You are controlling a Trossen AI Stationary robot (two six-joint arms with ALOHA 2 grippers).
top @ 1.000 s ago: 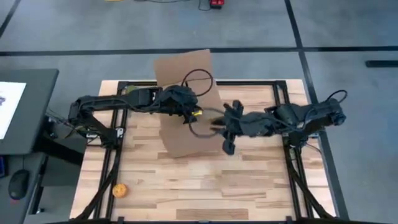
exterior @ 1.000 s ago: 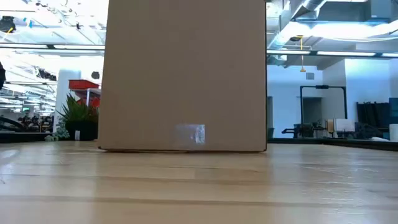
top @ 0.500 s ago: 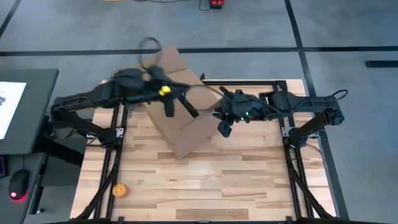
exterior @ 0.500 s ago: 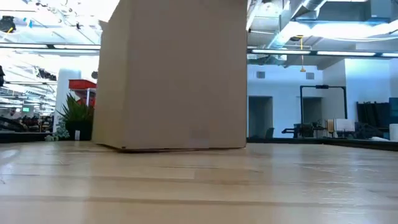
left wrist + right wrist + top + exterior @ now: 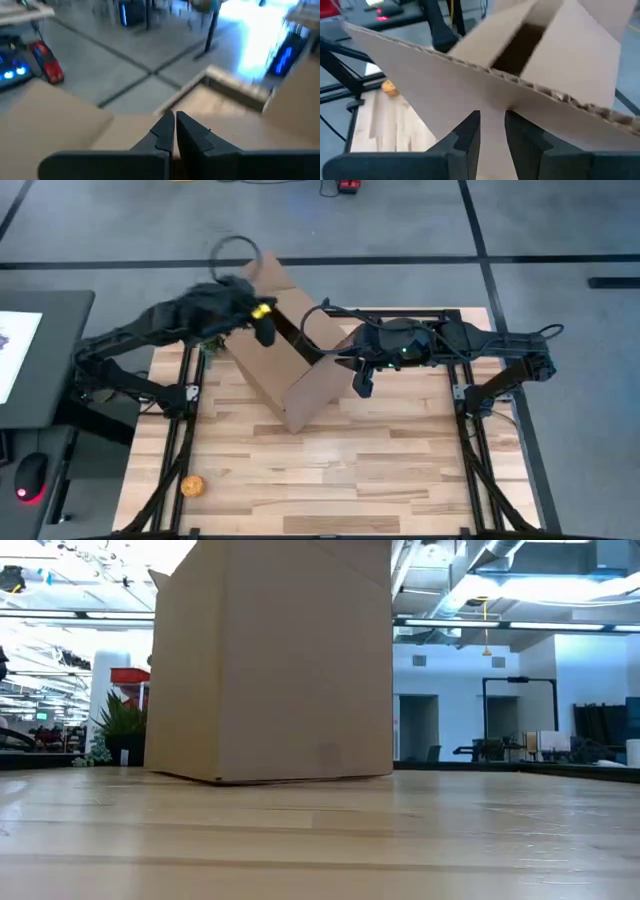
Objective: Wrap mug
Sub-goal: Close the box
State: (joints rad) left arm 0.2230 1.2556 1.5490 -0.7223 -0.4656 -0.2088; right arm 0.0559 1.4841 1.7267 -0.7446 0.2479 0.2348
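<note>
A small orange ball (image 5: pixel 193 486) lies near the front left corner of the wooden table (image 5: pixel 330 470); it also shows in the right wrist view (image 5: pixel 389 87). A computer mouse (image 5: pixel 27 476) with a red glow sits on the dark desk (image 5: pixel 40 330) beside the table's left. In the room beyond stand a potted plant (image 5: pixel 122 725) and a red toy car (image 5: pixel 47 62) on the grey floor (image 5: pixel 560 225).

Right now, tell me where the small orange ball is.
In the high view the orange ball lies at the table's near-left corner, apart from the cardboard box and both arms.
</note>
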